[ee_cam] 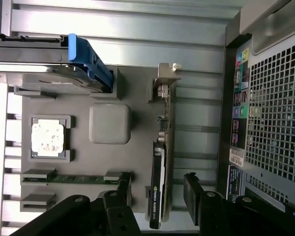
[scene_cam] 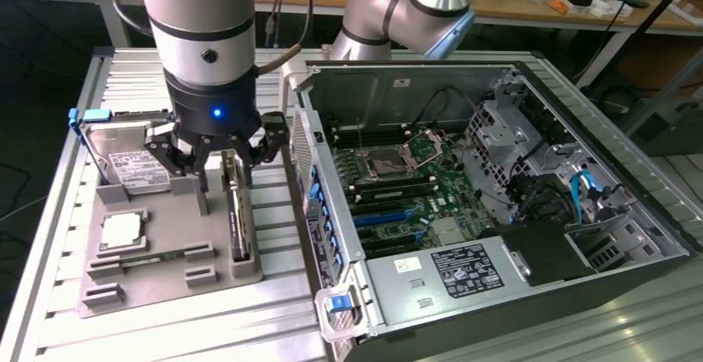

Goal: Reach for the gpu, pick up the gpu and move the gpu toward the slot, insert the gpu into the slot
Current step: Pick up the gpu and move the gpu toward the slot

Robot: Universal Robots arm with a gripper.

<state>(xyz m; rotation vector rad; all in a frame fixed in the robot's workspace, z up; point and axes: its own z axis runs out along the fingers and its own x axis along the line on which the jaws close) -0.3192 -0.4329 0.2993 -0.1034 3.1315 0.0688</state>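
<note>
Right over the gpu point(scene_cam: 235, 226), wide-spread hand point(scene_cam: 223, 187).

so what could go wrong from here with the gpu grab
1. The open hand straddles the gpu, which stands on edge in the gray holder; an off-centre close could tip or scrape it.
2. One finger sits near the gpu and could snag it.
3. The case wall rises beside the holder, a likely bump on the way to the slot.

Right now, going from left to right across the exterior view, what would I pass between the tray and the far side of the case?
The hard drive → gpu → slot → blue cables.
</note>
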